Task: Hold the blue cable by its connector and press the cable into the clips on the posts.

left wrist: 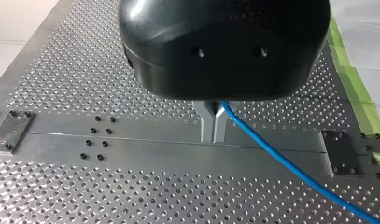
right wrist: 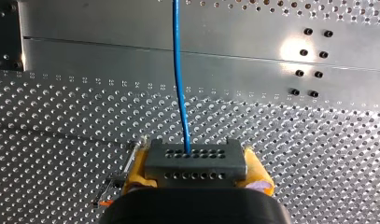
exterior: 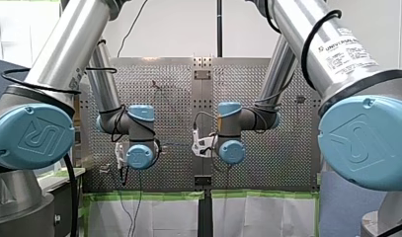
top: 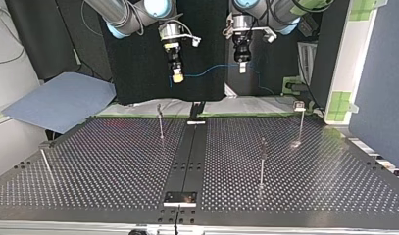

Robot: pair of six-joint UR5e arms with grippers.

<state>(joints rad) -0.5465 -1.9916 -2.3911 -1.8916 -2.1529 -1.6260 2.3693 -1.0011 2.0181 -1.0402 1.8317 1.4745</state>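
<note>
Top view: blue cable (top: 207, 72) strung in the air between my right arm's fingers (top: 177, 76) at the view's left and my left arm's fingers (top: 242, 66) at its right, both well above the perforated counter (top: 113, 161); four thin posts (top: 161, 123) upright on that counter, apart from the cable. Right wrist view: yellow-padded fingers clenched on the dark grey connector (right wrist: 195, 161), cable leaving its face straight ahead; left wrist view: metal fingers pinched together on the cable partway along, remainder trailing off beside them over the counter.
</note>
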